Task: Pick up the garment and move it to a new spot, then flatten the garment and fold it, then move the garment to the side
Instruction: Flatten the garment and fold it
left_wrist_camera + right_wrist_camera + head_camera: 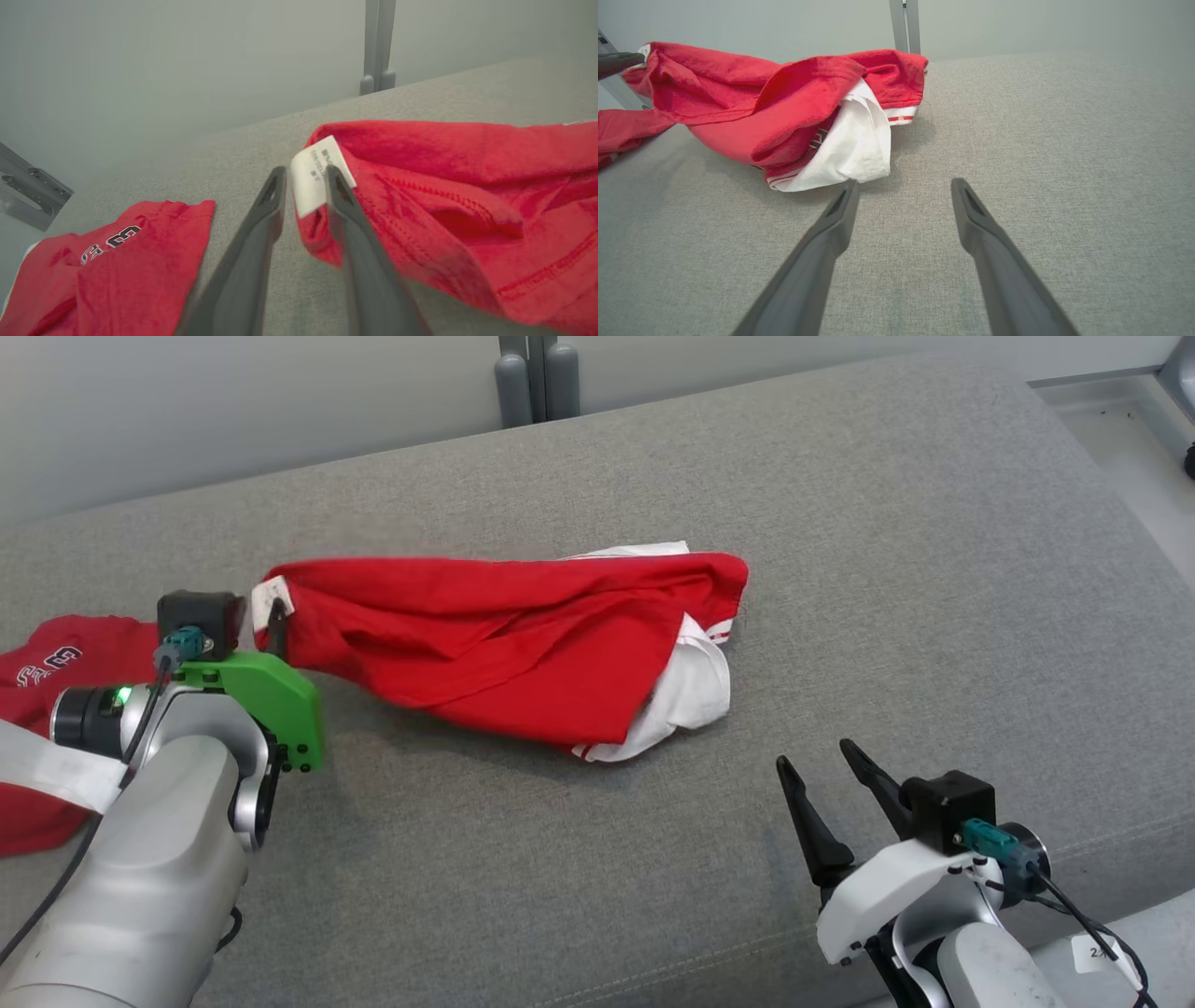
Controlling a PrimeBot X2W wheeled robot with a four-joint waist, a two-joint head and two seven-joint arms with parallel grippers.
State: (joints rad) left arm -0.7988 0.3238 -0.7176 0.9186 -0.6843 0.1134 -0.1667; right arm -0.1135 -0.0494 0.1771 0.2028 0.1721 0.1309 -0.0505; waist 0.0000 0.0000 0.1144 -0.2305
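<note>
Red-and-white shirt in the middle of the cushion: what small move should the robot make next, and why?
Probably ease the open right gripper forward to pinch the bunched white end. The left gripper holds the red-and-white shirt by its labelled corner, lifted off the grey cushion, while the rest lies crumpled; a second grip would let both arms stretch it flat.

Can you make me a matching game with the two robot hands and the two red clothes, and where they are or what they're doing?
1 left gripper
2 right gripper
3 red and white garment
4 red shirt with letters

A open, above bare grey cushion
B lying at the far left
C pinching cloth
D stretched across the middle, one end lifted

Pairs: 1-C, 2-A, 3-D, 4-B
</note>
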